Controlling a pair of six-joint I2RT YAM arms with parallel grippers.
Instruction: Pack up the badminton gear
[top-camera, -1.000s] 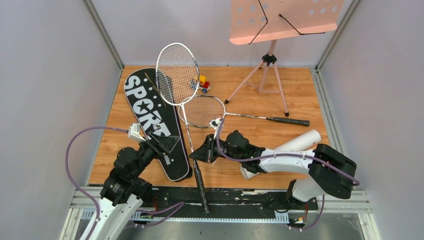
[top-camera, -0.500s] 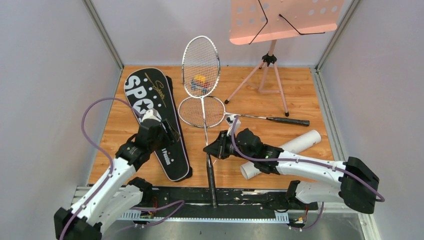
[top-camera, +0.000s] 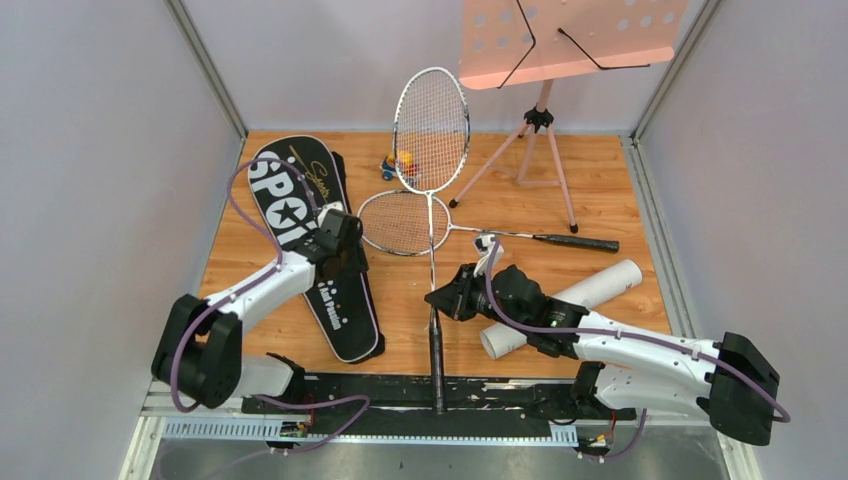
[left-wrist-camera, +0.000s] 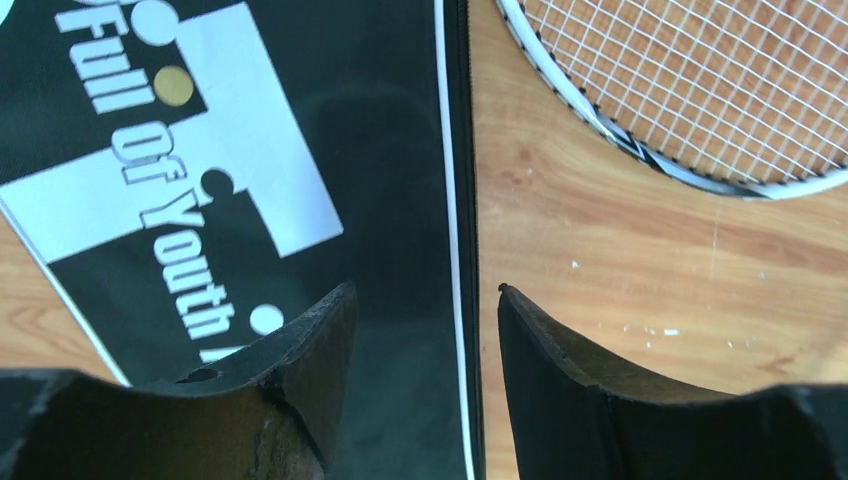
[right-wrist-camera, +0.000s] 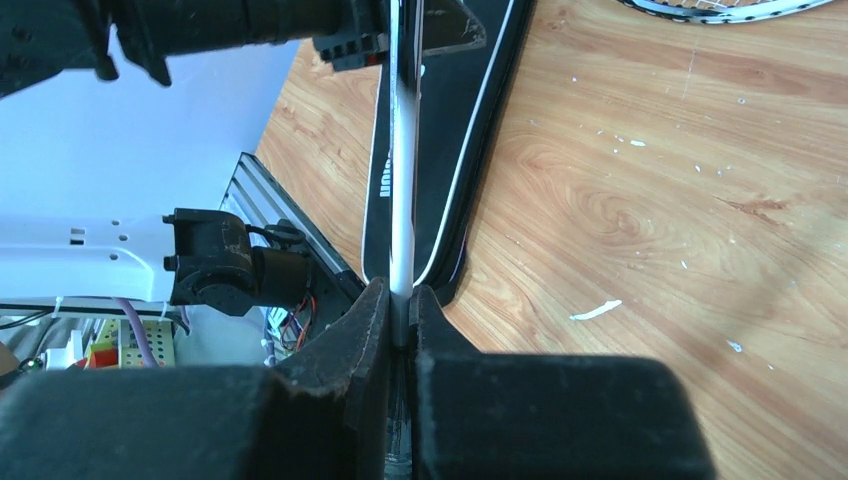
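Evidently mid-packing, the right gripper clamped the shaft of the raised racket just right of the black bag, while the left gripper hovered spread over its edge — seemingly the zip — which needed opening next.

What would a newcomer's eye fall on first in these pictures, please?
Most likely the racket that the right pincer grips by its shaft, its strung head pointing to the back wall mid-table. Next, the long black bag lettered SPORT at the left, with the open left pincer poised over its right edge. The pink music stand looms at the back right.
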